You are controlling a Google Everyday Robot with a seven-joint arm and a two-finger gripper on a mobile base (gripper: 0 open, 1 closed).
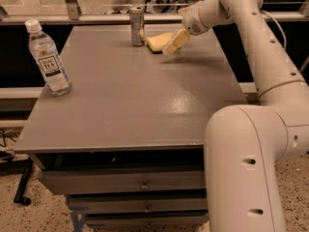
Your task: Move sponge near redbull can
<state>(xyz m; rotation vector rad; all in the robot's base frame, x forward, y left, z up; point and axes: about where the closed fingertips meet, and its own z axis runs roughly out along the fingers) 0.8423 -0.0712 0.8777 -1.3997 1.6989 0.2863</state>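
Here, seen from the front edge of a grey table (145, 105). At the far edge, just left of centre: redbull can (137, 26), upright. Just beside it on the right, apparently not quite touching: sponge (157, 42), lying flat. Over the sponge's right end, tilted downward: gripper (176, 41), carried by the white arm (251, 42) reaching in above the far right corner; open. Near the left edge, well apart from both: water bottle (48, 62), upright, white cap on. Below the front edge: drawers (140, 182)
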